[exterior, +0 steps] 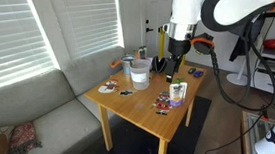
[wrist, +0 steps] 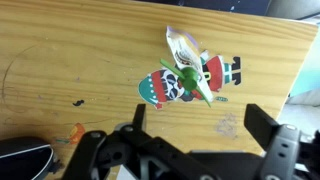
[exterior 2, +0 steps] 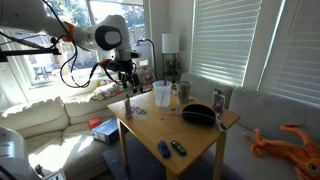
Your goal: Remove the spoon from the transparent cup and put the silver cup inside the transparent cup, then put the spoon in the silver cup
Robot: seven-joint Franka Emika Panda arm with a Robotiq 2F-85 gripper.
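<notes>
Whitish, straight-sided transparent cup stands upright on table (wooden); claw gapes wide, empty.

The wooden desk carries the transparent cup, the silver cup, a purple-labelled container, a black pouch and colourful paper figures.

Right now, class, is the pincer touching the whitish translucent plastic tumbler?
Apart. In an exterior view the pincer hangs to one side of the tumbler, with a plain gap between them.
</notes>
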